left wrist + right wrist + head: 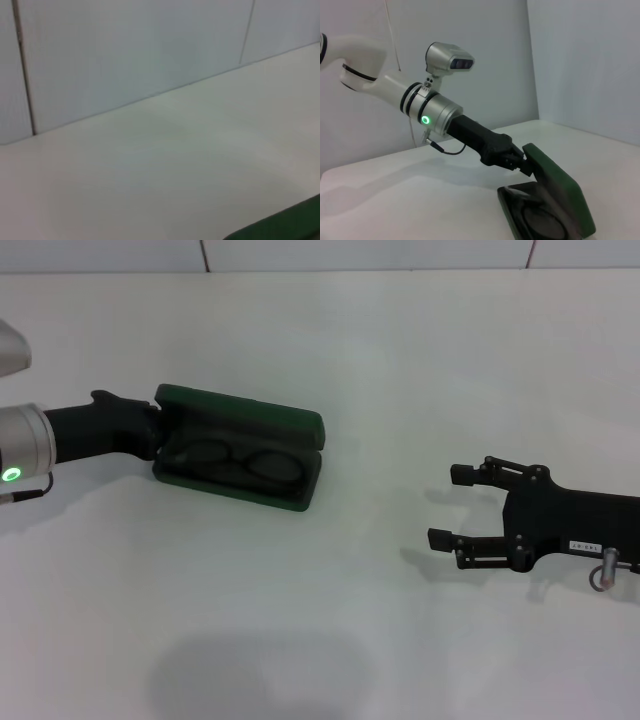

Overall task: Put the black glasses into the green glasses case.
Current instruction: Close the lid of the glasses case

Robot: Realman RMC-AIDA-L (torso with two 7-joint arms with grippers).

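Note:
The green glasses case (250,410) lies open on the table left of centre, its lid tilted up at the far side. The black glasses (240,461) rest folded inside its dark lining. My left gripper (154,430) is at the case's left end, and the right wrist view shows its closed fingers (518,163) against the edge of the raised lid (560,190). One lens of the glasses (540,221) shows in the tray there. My right gripper (445,505) hovers open to the right of the case, well apart from it and holding nothing.
A white table (330,620) spreads all around, with a pale wall (360,252) along its far edge. In the left wrist view only bare table, the wall and a green strip of the case (282,227) show.

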